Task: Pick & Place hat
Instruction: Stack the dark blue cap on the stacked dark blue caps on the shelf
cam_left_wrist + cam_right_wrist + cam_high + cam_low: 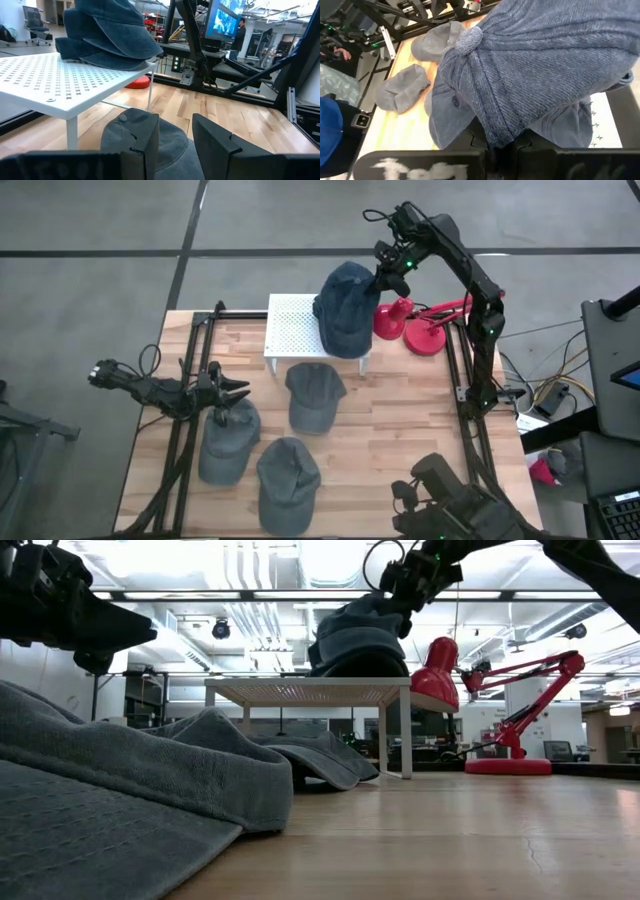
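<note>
A: Wooden table [400,440] with a white perforated stand [292,328] at the back edge. Anything hidden?

B: Right gripper [385,275] fingertips are buried under cloth in the right wrist view.

A: Its grip?

B: Clamped on the dark blue hat [345,305], which rests on hats stacked on the stand's right end. Its long axis runs front to back.

A: Left gripper [235,390]?

B: Fingers apart, holding nothing, just over a grey hat [228,442] at the table's left.

Overhead looks straight down, low camera level across the boards; both share the white stand [300,330].
</note>
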Tool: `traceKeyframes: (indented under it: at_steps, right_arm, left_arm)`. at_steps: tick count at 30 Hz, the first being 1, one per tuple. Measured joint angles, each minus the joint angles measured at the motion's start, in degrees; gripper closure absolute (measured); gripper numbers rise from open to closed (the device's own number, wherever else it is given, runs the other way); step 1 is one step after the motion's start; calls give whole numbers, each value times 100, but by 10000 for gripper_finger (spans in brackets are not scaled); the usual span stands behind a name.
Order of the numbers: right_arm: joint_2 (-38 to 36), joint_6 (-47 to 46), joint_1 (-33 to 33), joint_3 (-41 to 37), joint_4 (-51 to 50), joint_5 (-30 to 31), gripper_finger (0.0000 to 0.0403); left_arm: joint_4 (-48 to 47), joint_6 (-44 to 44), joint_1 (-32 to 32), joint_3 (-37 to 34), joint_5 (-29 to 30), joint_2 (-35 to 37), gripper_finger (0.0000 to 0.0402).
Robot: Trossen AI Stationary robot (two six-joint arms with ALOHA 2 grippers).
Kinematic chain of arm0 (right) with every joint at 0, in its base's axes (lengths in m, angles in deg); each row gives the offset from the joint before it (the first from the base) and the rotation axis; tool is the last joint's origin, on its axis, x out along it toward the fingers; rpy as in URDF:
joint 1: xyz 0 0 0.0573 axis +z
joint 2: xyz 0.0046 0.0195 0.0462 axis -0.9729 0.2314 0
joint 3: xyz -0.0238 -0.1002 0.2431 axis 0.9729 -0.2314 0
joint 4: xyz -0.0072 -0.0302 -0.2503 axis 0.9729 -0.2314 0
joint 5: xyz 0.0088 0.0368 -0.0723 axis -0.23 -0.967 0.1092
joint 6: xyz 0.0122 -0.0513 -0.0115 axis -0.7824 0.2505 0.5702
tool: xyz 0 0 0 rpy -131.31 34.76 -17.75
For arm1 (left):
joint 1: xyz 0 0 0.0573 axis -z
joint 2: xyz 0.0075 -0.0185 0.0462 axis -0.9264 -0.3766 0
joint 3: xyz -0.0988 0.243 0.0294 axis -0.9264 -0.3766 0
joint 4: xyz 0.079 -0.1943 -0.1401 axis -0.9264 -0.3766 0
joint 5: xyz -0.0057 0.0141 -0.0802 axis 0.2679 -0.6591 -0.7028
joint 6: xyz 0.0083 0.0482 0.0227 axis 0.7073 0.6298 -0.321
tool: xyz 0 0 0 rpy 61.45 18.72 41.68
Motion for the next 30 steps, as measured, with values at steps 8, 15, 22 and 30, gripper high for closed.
traceKeyframes:
  at_steps: [8,15,22,30]
  right_arm:
    - [0,-191,0,2,498,706,360]
    - [0,-178,0,0,528,1045,311]
    - [-2,-178,0,-4,564,1047,269]
    - [-24,-221,0,-9,567,1164,227]
  left_arm:
    - [0,-2,0,0,0,0,280]
    - [0,-3,0,0,0,0,280]
    - [0,-4,0,0,0,0,280]
    - [1,-4,0,0,0,0,280]
